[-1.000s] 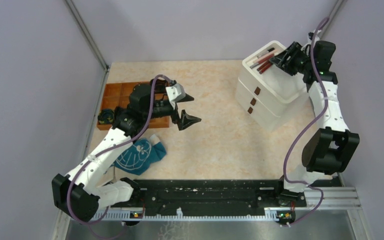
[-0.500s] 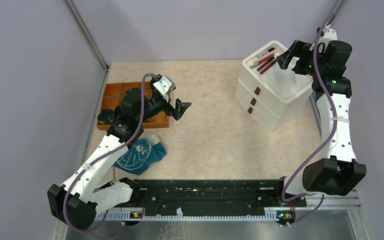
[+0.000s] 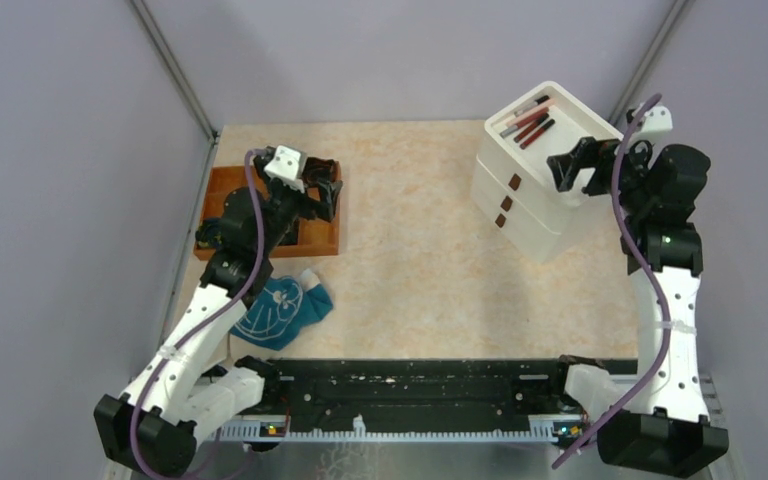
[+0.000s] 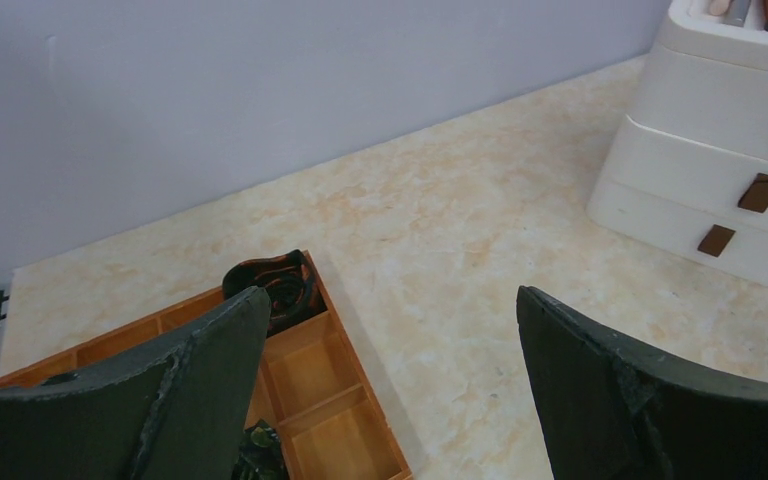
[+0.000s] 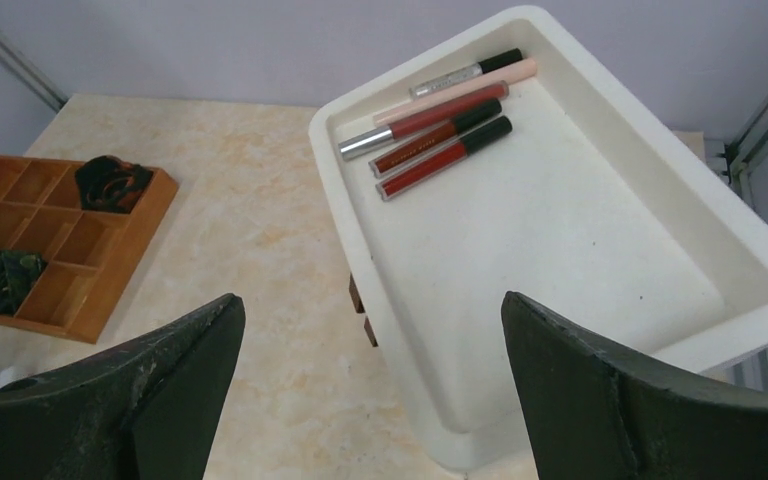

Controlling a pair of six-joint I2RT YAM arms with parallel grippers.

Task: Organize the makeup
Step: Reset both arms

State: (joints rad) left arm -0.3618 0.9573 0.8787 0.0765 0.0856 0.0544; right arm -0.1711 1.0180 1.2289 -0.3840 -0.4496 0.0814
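Slim tubes (image 5: 440, 130) lie side by side in the drawer unit's (image 5: 580, 240) top tray, far corner. They look light, stiff and likely to roll, so pinch mid-barrel. The left fingers (image 4: 200, 380) and right fingers (image 5: 170, 370) gape wide, empty.

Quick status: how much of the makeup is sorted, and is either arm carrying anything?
Done: five slim tubes lie side by side in the white organizer's top tray. In hand: nothing; left gripper and right gripper are open and empty. Left: unclear; dark marbled pieces sit in the wooden tray compartments, and I can't tell whether they need moving. A teal cloth lies beside that tray.
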